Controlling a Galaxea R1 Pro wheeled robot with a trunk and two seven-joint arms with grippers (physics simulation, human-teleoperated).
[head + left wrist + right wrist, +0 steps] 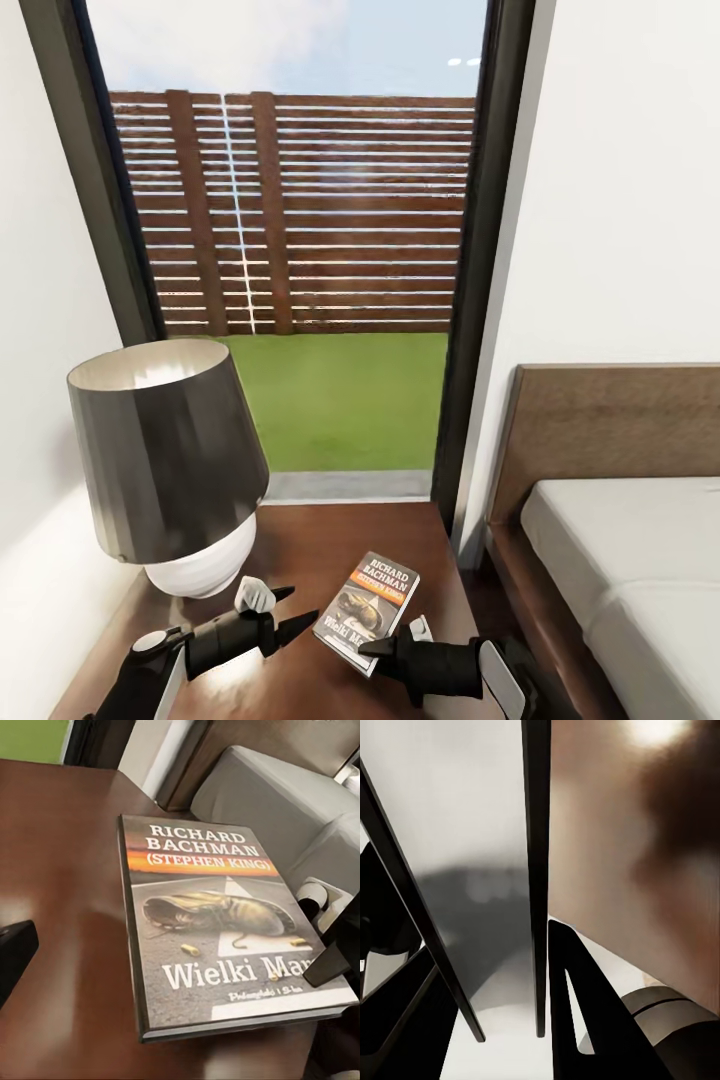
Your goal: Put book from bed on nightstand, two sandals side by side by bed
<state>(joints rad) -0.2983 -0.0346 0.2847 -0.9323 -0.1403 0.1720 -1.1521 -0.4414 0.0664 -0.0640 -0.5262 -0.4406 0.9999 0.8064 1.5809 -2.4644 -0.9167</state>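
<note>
The book (368, 609) has a dark cover with an orange band and "Richard Bachman" in white. It lies flat on the glossy dark-wood nightstand (300, 545), to the right of the lamp, and appears large in the left wrist view (217, 922). My right gripper (385, 650) straddles the book's near corner, with one dark finger (336, 949) over the cover. In the right wrist view the book's thin edge (536, 870) stands between the fingers with a gap on one side. My left gripper (288, 612) hovers open just left of the book. The bed (630, 560) is at the right. The sandals are out of view.
A lamp (170, 460) with a dark shade and a white base takes up the nightstand's left half, close to my left arm. Behind it, a tall dark-framed window (300, 250) looks out on grass and a slatted fence. The dark headboard (610, 420) rises to the right.
</note>
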